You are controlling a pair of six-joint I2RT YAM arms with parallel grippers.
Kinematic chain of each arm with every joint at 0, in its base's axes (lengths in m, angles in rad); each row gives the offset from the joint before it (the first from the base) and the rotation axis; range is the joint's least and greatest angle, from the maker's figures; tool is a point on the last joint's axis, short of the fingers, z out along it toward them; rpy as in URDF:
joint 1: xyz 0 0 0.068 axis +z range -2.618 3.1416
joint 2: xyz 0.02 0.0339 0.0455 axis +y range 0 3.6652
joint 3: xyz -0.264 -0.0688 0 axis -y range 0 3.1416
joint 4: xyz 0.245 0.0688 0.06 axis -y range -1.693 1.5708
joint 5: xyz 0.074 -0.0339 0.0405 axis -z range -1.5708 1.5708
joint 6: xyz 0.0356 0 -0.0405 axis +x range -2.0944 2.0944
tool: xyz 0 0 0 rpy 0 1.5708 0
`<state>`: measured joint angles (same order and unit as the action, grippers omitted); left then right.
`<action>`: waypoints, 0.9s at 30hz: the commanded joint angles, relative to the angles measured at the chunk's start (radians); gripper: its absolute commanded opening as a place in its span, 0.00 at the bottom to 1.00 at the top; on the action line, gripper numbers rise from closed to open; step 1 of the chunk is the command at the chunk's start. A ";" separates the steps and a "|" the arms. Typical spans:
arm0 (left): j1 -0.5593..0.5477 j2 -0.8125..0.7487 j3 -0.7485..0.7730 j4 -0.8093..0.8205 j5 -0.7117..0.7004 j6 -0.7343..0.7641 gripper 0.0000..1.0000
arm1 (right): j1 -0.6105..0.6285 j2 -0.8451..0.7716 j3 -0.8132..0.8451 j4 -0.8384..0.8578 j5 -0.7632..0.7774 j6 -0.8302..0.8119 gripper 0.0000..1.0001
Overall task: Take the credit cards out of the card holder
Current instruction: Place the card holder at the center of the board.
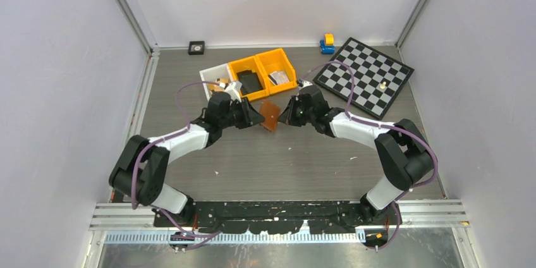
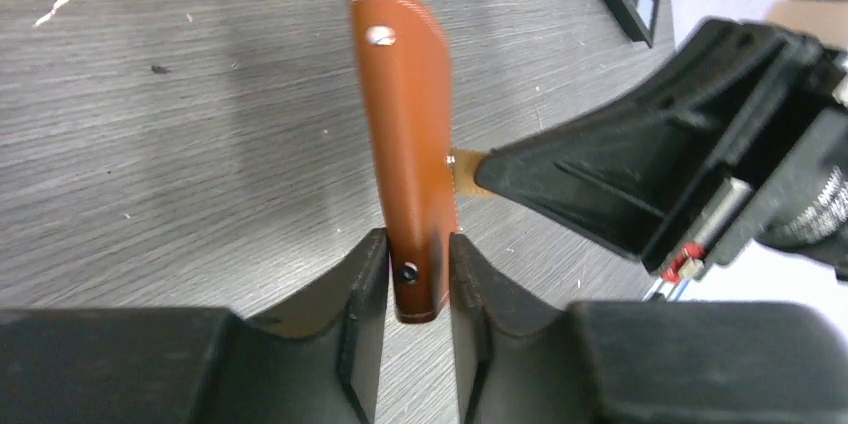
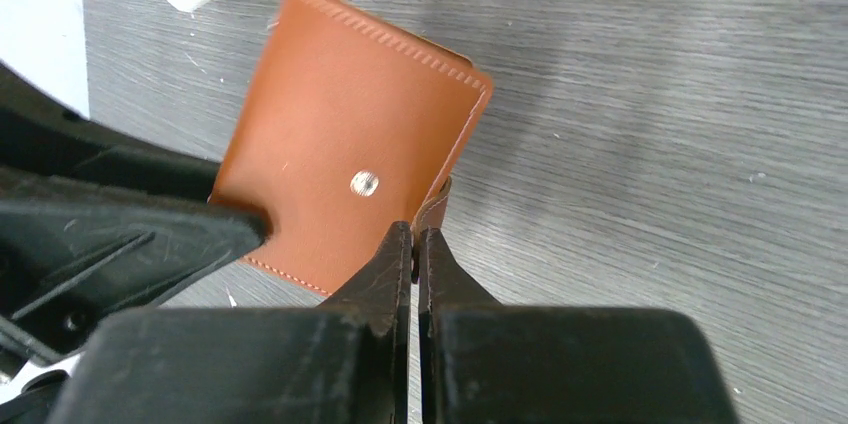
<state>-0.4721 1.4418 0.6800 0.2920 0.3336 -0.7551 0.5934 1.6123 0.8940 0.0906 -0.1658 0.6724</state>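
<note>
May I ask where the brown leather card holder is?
The card holder is mid-table, top view, between left end effector and right end effector, near the orange bins.

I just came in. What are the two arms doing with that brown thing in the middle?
The right arm holds the card holder, over the table. The left tool is opening around one end of it. The right tool is pinched shut on a thin flap at another edge. The holder looks folded shut and no card is seen outside it, so the taking out has not yet begun.
</note>
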 commanded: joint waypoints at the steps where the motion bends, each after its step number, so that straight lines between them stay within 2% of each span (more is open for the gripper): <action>1: 0.001 0.088 0.104 -0.082 0.015 0.009 0.36 | -0.001 -0.012 0.057 -0.033 0.021 -0.010 0.01; 5: 0.001 0.145 0.139 -0.110 0.044 0.018 0.46 | 0.000 0.003 0.071 -0.044 0.016 -0.012 0.00; 12: 0.000 0.201 0.180 -0.148 0.073 0.035 0.54 | 0.000 -0.007 0.072 -0.052 0.012 -0.015 0.00; 14: -0.001 0.205 0.188 -0.171 0.062 0.049 0.64 | 0.000 -0.014 0.072 -0.055 0.013 -0.021 0.00; 15: -0.002 0.203 0.191 -0.183 0.049 0.054 0.75 | -0.001 -0.016 0.070 -0.056 0.015 -0.020 0.00; 18: -0.002 0.159 0.187 -0.224 -0.007 0.071 0.96 | 0.000 -0.026 0.064 -0.054 0.021 -0.021 0.00; 19: -0.002 0.133 0.177 -0.225 -0.032 0.077 0.99 | 0.000 -0.028 0.063 -0.054 0.023 -0.022 0.01; 23: -0.001 0.001 0.095 -0.184 -0.139 0.080 1.00 | 0.000 -0.033 0.062 -0.056 0.025 -0.025 0.01; 26: 0.034 -0.077 0.033 -0.222 -0.352 -0.034 1.00 | 0.000 -0.036 0.059 -0.055 0.032 -0.029 0.01; 27: 0.064 -0.092 0.010 -0.199 -0.354 -0.073 1.00 | 0.000 -0.036 0.059 -0.056 0.034 -0.030 0.00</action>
<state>-0.4667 1.4406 0.7525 0.0818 0.1864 -0.7193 0.5934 1.6184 0.9237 0.0151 -0.1516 0.6563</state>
